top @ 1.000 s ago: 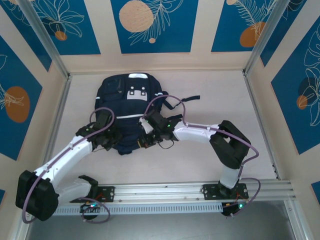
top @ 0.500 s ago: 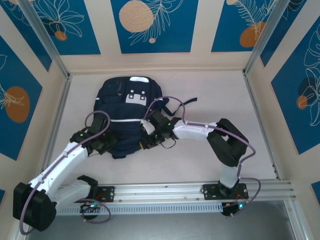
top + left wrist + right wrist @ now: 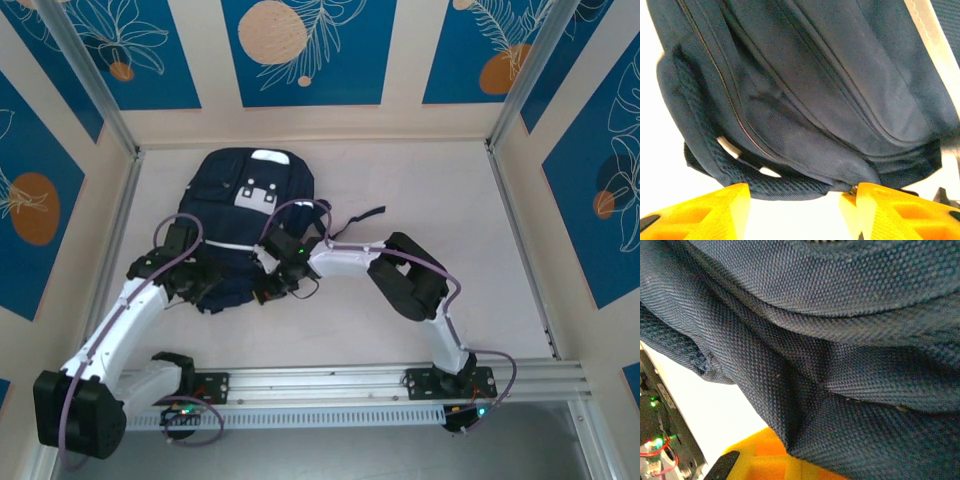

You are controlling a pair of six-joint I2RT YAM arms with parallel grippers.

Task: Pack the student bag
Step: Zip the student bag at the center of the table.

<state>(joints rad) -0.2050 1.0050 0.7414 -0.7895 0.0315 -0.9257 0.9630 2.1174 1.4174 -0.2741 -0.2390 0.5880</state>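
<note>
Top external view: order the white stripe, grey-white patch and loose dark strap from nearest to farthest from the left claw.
1. white stripe, across the student bag just beyond the left claw
2. grey-white patch, farther up its front
3. dark strap, trailing off its right side

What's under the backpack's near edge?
White table shows around the student bag. In the right wrist view, an orange finger of the right gripper sits beneath its fabric. Anything else under it is covered.
</note>
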